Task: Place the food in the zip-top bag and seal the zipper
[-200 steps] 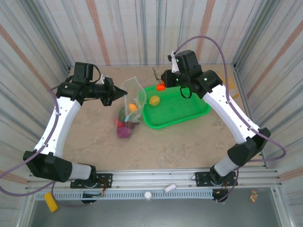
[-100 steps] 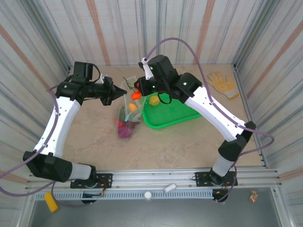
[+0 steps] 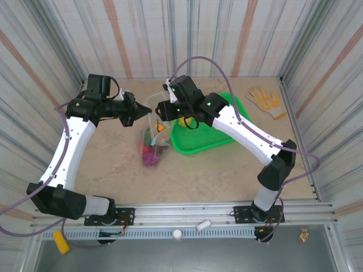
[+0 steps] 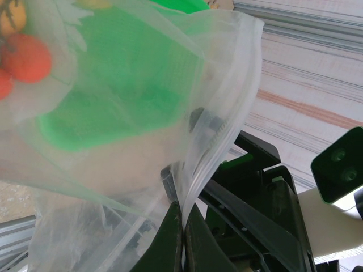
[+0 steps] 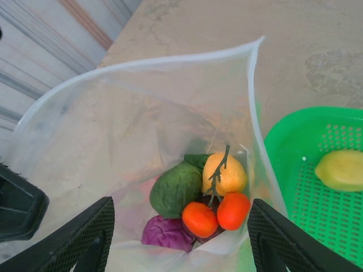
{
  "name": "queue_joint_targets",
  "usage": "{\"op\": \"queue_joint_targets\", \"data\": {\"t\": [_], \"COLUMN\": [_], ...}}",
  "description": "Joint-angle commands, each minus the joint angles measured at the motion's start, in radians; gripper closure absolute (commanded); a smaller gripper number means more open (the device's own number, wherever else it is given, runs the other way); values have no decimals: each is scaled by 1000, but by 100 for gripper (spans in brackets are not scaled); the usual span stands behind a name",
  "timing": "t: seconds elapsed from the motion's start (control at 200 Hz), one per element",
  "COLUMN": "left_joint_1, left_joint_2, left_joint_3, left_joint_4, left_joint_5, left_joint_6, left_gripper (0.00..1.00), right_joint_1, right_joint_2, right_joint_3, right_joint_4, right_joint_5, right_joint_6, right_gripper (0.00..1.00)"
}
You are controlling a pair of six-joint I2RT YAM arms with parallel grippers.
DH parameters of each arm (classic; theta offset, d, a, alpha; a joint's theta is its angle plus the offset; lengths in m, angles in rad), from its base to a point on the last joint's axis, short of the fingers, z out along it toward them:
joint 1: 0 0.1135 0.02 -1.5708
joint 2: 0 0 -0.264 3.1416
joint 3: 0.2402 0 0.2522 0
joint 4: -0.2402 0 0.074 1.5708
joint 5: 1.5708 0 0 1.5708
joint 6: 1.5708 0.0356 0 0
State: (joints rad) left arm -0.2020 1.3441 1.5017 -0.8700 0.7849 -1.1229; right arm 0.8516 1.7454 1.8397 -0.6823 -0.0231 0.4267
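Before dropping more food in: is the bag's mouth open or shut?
Open: the bag gapes wide, tomatoes visible inside; left gripper pinches its rim.

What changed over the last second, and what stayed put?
The right gripper swung left from over the green tray to the zip-top bag mouth and let go of the tomatoes; they now lie in the bag, with the gripper open above. The left gripper stayed shut on the bag's edge, and the yellow piece stayed in the tray.

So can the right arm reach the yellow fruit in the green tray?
Probably yes. The yellow fruit lies bare in the tray, nothing on it, close beside the bag where the open right pincer hovers.
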Motion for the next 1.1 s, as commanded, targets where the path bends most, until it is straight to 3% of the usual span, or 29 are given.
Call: {"op": "queue_joint_targets", "data": {"t": [0.0, 0.27, 0.461, 0.571, 0.837, 1.097], "left_joint_1": [5, 6, 6, 5, 4, -2], "left_joint_2": [-33, -39, -44, -44, -55, -54], "left_joint_3": [31, 26, 23, 28, 31, 22], "left_joint_4": [-15, -17, -23, -23, -28, 5], "left_joint_5": [7, 1, -7, -9, -18, -10], "left_joint_6": [20, 20, 26, 27, 35, 10], "left_gripper": [100, 100, 100, 100, 100, 100], "right_joint_1": [-10, -50, -169, -226, -333, -359], "right_joint_2": [-27, -95, -160, -180, -49, 122], "right_joint_3": [-22, -17, -29, -67, -170, -287], "right_joint_4": [10, 15, 55, 59, 48, 231], "right_joint_5": [9, -28, -156, -133, -150, -216], "right_joint_6": [10, -1, 113, 128, 158, 416], "right_gripper": [36, 39, 39, 38, 35, 31]}}
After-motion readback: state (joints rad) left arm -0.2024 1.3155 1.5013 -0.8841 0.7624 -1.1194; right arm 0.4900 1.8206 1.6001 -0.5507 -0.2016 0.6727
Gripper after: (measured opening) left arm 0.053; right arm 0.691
